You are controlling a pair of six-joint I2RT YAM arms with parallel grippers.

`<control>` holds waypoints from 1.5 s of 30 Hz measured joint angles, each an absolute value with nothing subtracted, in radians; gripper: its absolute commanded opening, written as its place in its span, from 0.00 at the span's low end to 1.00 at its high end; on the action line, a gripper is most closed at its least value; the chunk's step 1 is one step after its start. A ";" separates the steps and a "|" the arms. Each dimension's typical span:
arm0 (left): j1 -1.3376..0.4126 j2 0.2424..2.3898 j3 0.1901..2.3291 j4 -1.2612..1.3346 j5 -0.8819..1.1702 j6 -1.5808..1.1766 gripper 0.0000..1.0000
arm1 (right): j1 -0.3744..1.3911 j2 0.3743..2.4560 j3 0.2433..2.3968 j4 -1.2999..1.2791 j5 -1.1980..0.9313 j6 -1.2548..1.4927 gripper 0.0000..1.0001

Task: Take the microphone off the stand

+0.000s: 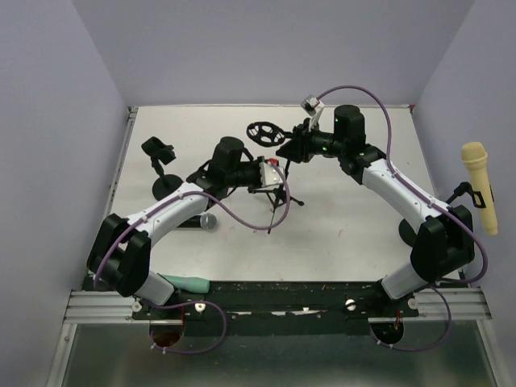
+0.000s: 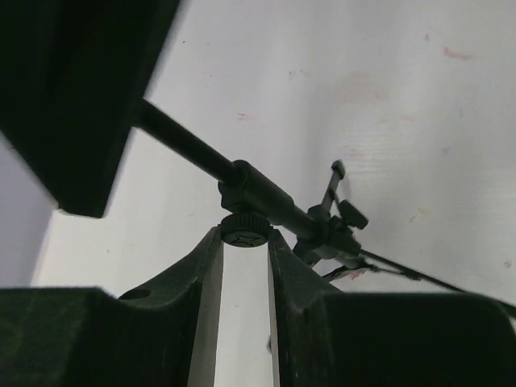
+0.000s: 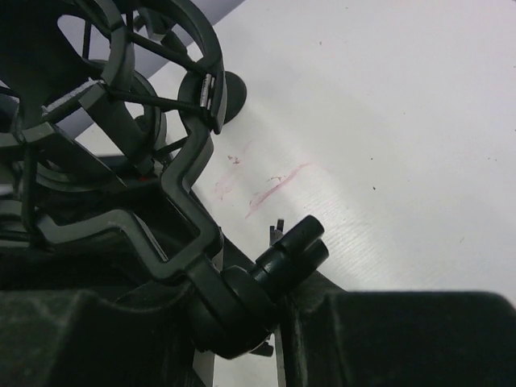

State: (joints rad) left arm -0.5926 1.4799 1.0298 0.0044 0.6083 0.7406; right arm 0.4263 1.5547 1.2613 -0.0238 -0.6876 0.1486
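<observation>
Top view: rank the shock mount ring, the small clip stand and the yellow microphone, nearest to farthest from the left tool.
1. Shock mount ring, just behind the left tool.
2. Small clip stand, far left.
3. Yellow microphone, far right.

The black tripod stand [image 1: 278,193] stands mid-tabletop with its legs splayed. A thin rod [image 2: 185,145] runs through a clamp with a knurled knob [image 2: 245,231]. A black ring-shaped shock mount [image 1: 250,131] sits tilted at its far end. No microphone sits inside.
</observation>
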 measured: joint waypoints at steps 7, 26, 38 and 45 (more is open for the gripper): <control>-0.480 1.506 1.126 0.037 0.749 0.218 0.00 | 0.429 1.562 1.283 -0.015 -0.665 0.150 0.01; -0.347 1.689 1.286 -0.002 1.163 -0.298 0.00 | 0.446 1.623 1.306 0.171 -0.651 0.220 0.01; -0.231 1.851 1.233 0.471 1.295 -0.893 0.11 | 0.429 1.671 1.398 0.122 -0.584 0.158 0.01; -0.236 1.802 1.286 0.299 1.291 -0.781 0.28 | 0.431 1.668 1.381 0.180 -0.573 0.165 0.01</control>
State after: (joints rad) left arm -0.2359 1.8015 1.2861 0.2985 1.2911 -0.7815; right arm 0.4309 1.6680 1.3811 0.1802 -0.5728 0.1650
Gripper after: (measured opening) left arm 0.213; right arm 0.329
